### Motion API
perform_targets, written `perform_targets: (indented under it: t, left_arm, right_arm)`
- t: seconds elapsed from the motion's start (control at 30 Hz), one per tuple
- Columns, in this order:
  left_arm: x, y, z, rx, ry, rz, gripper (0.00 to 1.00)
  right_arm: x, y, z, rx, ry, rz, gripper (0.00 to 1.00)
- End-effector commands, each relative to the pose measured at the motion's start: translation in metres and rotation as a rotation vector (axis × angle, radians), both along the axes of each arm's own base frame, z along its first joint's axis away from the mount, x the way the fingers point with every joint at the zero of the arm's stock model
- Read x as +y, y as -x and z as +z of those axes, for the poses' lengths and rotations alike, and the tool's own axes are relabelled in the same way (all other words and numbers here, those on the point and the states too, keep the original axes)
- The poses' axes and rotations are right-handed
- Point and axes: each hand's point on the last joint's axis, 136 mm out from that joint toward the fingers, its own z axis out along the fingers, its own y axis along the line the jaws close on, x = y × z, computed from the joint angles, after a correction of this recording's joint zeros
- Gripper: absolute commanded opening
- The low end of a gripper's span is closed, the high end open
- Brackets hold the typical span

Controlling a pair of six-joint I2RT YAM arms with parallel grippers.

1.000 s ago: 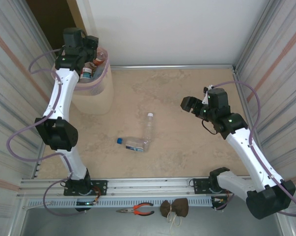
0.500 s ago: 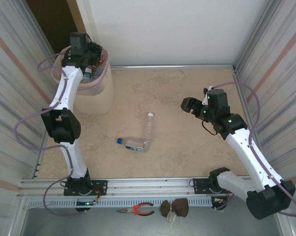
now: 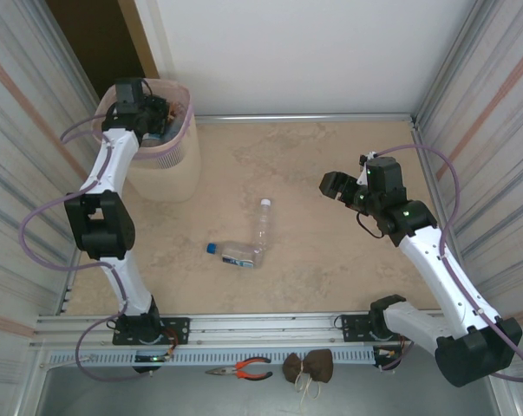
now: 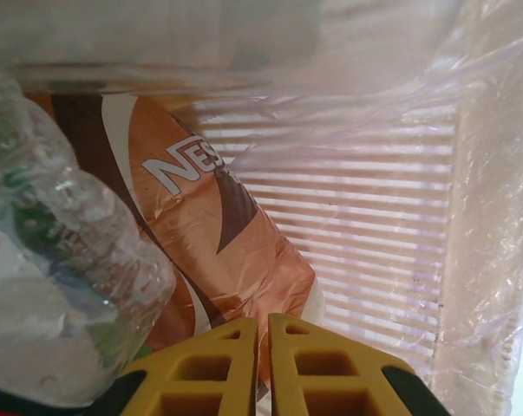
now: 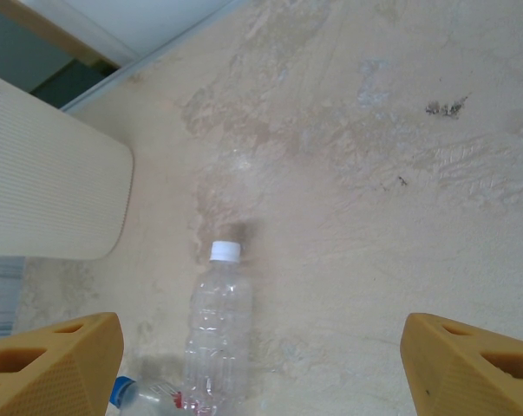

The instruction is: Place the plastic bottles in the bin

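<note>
- The left gripper [image 4: 263,334] is clenched on nothing, its tips down inside the bin [image 3: 170,169] at the tabletop's [image 3: 330,277] far left corner, just above a brown-labelled bottle [image 4: 235,234].
- The right gripper [image 3: 339,185] hangs spread and empty toward the right edge.
- Step in hand, likely: a drop-off just finished.
- Next: fetch the white-capped bottle [image 3: 261,227], which touches the blue-capped bottle [image 3: 233,254] mid-table. Straddle only one.

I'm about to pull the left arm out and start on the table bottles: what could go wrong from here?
The shut left claw sits inside the bin, close to the pink liner, so lifting out could snag it. The white-capped bottle and the blue-capped bottle seem to touch at their bases. If the open right claw closes on one, it may roll the other away.
</note>
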Motion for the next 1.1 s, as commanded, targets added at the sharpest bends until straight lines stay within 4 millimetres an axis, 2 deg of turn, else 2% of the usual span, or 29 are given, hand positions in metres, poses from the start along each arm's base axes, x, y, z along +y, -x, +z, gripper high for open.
perform_targets:
  t: [0.0, 0.17, 0.33, 0.57, 0.67, 0.8, 0.97, 1.07]
  left_arm:
    - [0.007, 0.008, 0.013, -0.012, -0.033, -0.022, 0.11]
    - [-0.001, 0.012, 0.065, -0.131, -0.073, -0.096, 0.12]
    - [-0.013, 0.026, 0.113, -0.251, -0.115, -0.189, 0.13]
    - [-0.027, 0.058, 0.157, -0.382, -0.255, -0.330, 0.14]
    - [-0.034, 0.077, 0.166, -0.392, -0.354, -0.361, 0.14]
    - [-0.059, 0.105, 0.171, -0.404, -0.528, -0.453, 0.20]
    - [-0.095, 0.138, 0.160, -0.390, -0.666, -0.594, 0.32]
    - [-0.116, 0.160, 0.146, -0.364, -0.771, -0.684, 0.38]
  right_arm:
    - [-0.004, 0.004, 0.002, -0.003, 0.005, -0.012, 0.82]
    - [-0.005, 0.003, 0.002, -0.001, 0.004, -0.016, 0.82]
    - [-0.003, 0.003, 0.003, -0.006, -0.004, -0.012, 0.82]
    - [-0.003, 0.002, 0.007, -0.018, -0.003, -0.008, 0.82]
    - [-0.003, 0.002, 0.008, -0.020, -0.001, -0.005, 0.82]
    - [-0.001, 0.000, 0.006, -0.015, 0.000, 0.001, 0.82]
    - [-0.001, -0.003, 0.006, -0.016, 0.010, 0.005, 0.82]
    - [-0.001, -0.005, 0.007, -0.019, 0.019, 0.008, 0.82]
